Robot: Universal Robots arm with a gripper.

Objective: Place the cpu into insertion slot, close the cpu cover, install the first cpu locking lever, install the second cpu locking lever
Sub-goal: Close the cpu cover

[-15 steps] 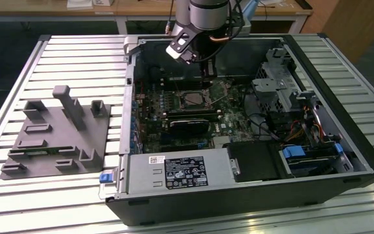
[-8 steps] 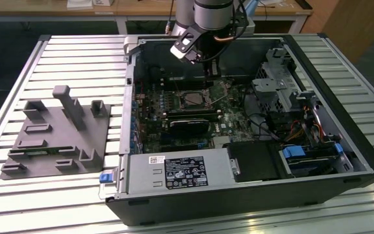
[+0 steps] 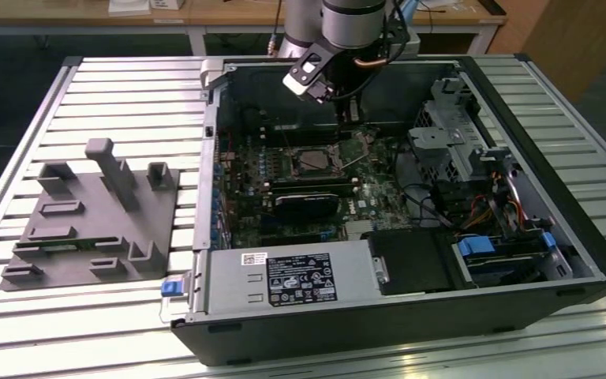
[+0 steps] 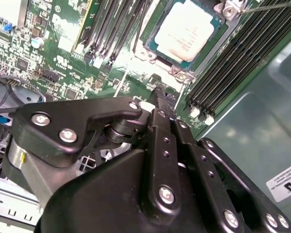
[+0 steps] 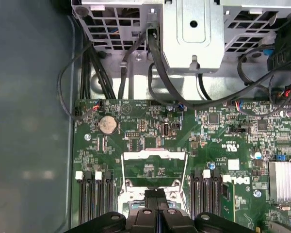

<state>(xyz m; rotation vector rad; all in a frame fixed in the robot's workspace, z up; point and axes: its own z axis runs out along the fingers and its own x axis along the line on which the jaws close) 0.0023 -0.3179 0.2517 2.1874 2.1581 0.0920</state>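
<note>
As black fingers (image 4: 161, 104) meet, the square silver cpu (image 4: 186, 29) lies flat.

- cpu (image 4: 185, 30): flat square chip, pale silver-grey, lying level, seated in the insertion slot.
- insertion slot (image 3: 293, 161): small square socket, black-and-silver rim, on the green motherboard (image 5: 218, 145).
- cpu cover (image 5: 155, 155): thin silver frame, square window, swung up open.

A black sticker (image 3: 301, 279) with white print and little signs sits on the grey metal box (image 3: 227, 294), a small white sticker (image 3: 253, 257) beside it. The green circuit board (image 5: 136, 127) carries white letters (image 5: 235, 180). The pale silver square cpu (image 4: 184, 29) has faint print.
</note>
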